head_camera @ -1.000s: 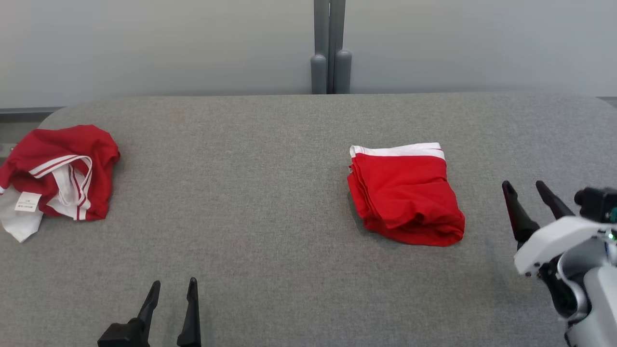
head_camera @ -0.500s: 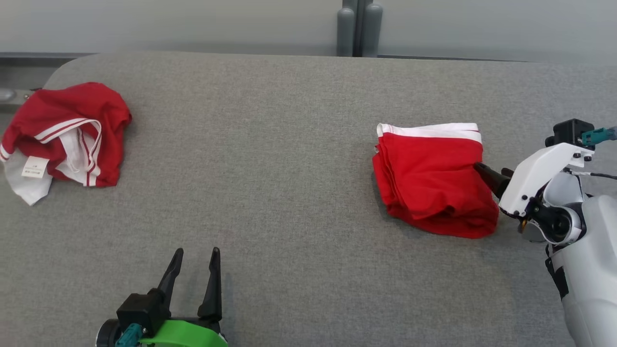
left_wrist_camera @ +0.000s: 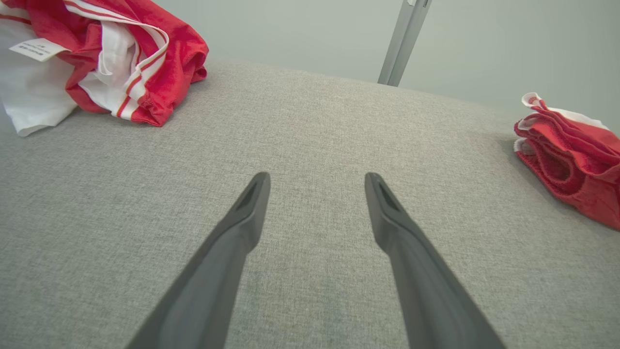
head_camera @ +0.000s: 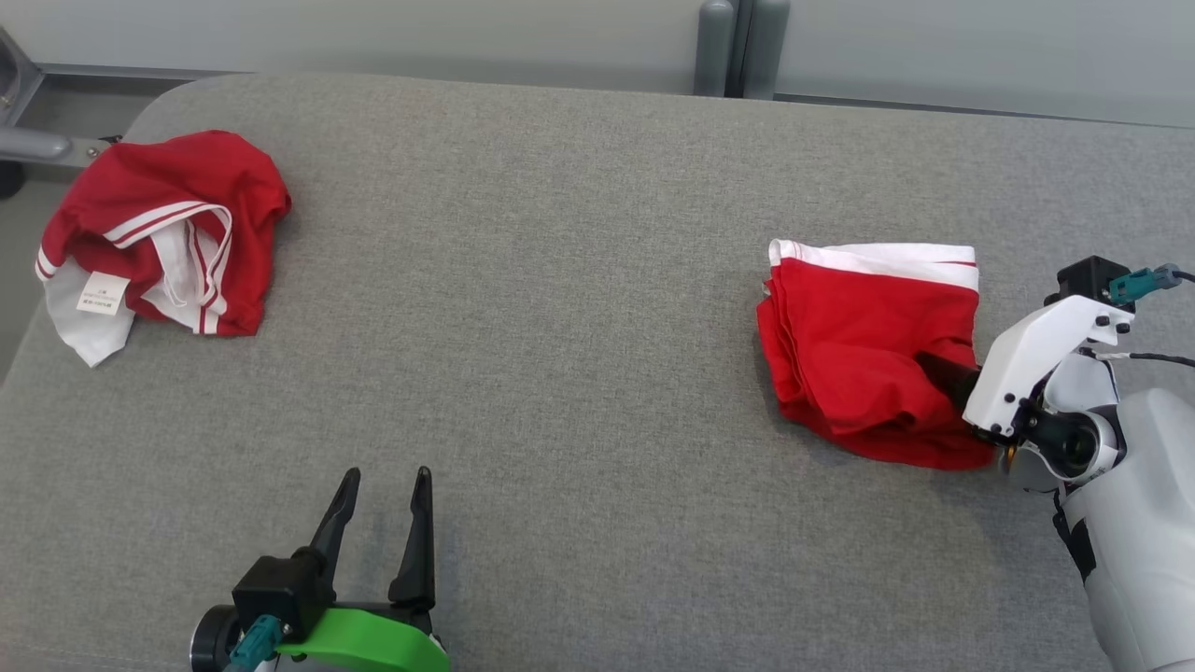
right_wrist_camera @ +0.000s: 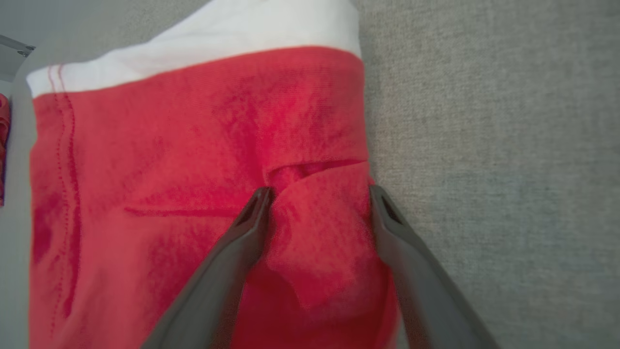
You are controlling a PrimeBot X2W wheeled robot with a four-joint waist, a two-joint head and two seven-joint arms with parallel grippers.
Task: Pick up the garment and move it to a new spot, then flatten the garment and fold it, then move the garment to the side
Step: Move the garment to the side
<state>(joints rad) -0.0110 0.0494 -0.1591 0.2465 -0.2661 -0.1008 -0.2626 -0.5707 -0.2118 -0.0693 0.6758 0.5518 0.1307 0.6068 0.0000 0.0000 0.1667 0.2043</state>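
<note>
The right claw (head_camera: 934, 366) stands wide, its two fingers straddling a raised flap of red cloth at the edge of the folded garment (head_camera: 859, 345). In the right wrist view one fingertip (right_wrist_camera: 259, 198) presses into the fabric and the other (right_wrist_camera: 378, 198) sits at the garment's outer edge, where cloth meets the grey table (head_camera: 560, 280). The garment lies directly under and ahead of this claw. It is close to square, so no clear long axis can be told. Its white band runs crosswise beyond the fingertips, and its stacked folded edges face away from the claw.

The right arm's white wrist housing (head_camera: 1036, 355) comes in from the garment's outer side, wrist bent and the fingers slanting down into the cloth.

The left claw (head_camera: 383, 478) is also wide and holds nothing. Its fingers point away over bare table, well apart from the folded garment on its right. A crumpled red and white garment (head_camera: 177, 224) with a label lies far ahead to its left.
</note>
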